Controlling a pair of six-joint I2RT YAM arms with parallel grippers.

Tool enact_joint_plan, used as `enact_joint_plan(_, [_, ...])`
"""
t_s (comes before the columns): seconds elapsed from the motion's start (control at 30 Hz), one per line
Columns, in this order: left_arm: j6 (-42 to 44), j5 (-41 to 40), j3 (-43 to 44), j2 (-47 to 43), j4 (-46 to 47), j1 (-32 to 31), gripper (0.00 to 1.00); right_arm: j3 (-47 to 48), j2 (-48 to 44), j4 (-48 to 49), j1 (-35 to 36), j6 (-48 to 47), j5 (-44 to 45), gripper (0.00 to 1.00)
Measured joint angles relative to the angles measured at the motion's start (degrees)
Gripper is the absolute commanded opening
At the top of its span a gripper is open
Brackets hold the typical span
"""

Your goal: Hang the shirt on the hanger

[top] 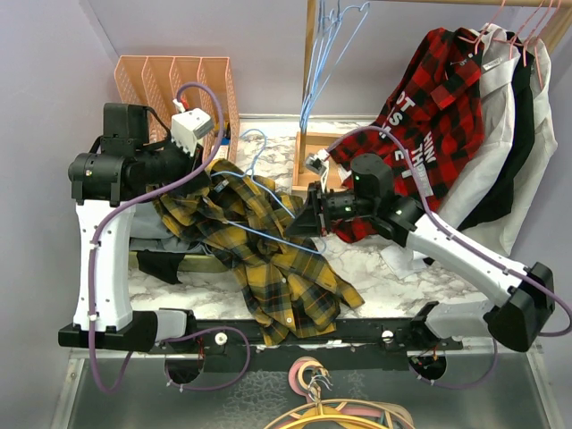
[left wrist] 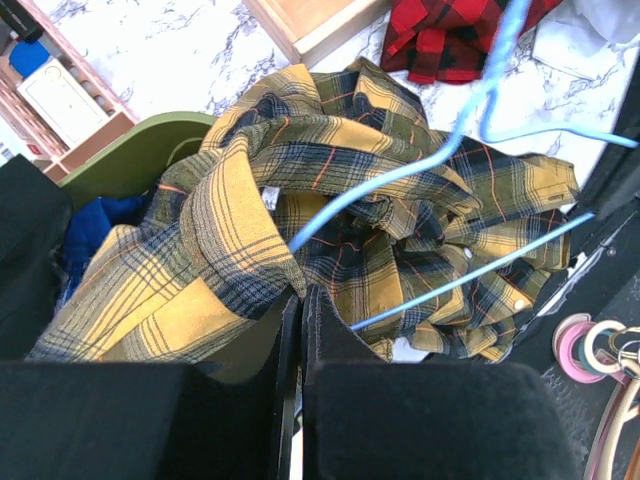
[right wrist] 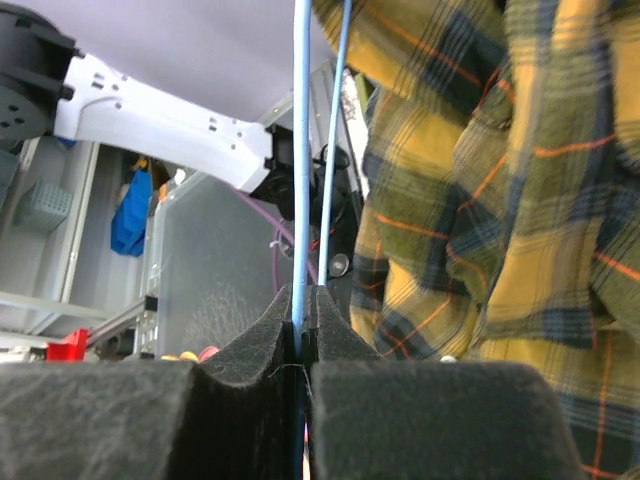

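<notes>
Nearest you in the right wrist view, the right gripper (right wrist: 302, 345) clamps the hanger (right wrist: 301, 150) by its thin wire, the shirt (right wrist: 500, 220) just beside. That wire could twist in the grip. Left wrist view: the left gripper (left wrist: 300, 330) is closed against the collar (left wrist: 230, 230); whether cloth is pinched, you cannot tell. From above, the shirt hangs crumpled above the table (top: 389, 264), the hanger across it and liable to snag folds.

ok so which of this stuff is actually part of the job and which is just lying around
In the job: shirt, hanger, left gripper pinching the shirt, right gripper clamped on the hanger.
Just lying about: red plaid shirt, orange rack, wooden box, green bin, tape rolls.
</notes>
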Motion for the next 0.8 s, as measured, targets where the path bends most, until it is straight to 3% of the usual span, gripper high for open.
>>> enact_joint_plan(0.6, [0.02, 2.08, -2.08, -0.17, -0.28, 0.0, 0.07, 7.8, 15.43, 5.07, 0.96, -2.29, 2.45, 0.01])
enact_joint_plan(0.63, [0.02, 2.08, -2.58, -0.24, -0.28, 0.02, 0.15, 8.22, 16.0, 5.38, 0.96, -2.38, 2.51, 0.01])
enact_joint_plan(0.67, [0.04, 2.08, -3.39, -0.37, -0.15, 0.0, 0.29, 8.57, 16.48, 5.44, 0.96, -2.38, 2.56, 0.01])
enact_joint_plan(0.7, [0.07, 2.08, -4.66, -0.66, 0.13, 0.02, 0.49, 8.79, 16.87, 5.57, 0.96, -2.36, 2.58, 0.01])
enact_joint_plan(0.73, [0.24, 1.99, -5.88, -0.92, 0.46, 0.04, 0.8, 8.87, 17.27, 5.84, 0.96, -2.36, 2.58, 0.01])
enact_joint_plan(0.77, [0.24, 1.88, -7.02, -1.16, 0.68, 0.04, 0.93, 8.87, 17.66, 6.12, 0.98, -2.34, 2.62, 0.01])
enact_joint_plan(0.8, [0.02, 1.53, -8.22, -1.42, 1.38, 0.04, 0.99, 8.87, 17.97, 6.36, 0.98, -2.32, 2.62, 0.01])
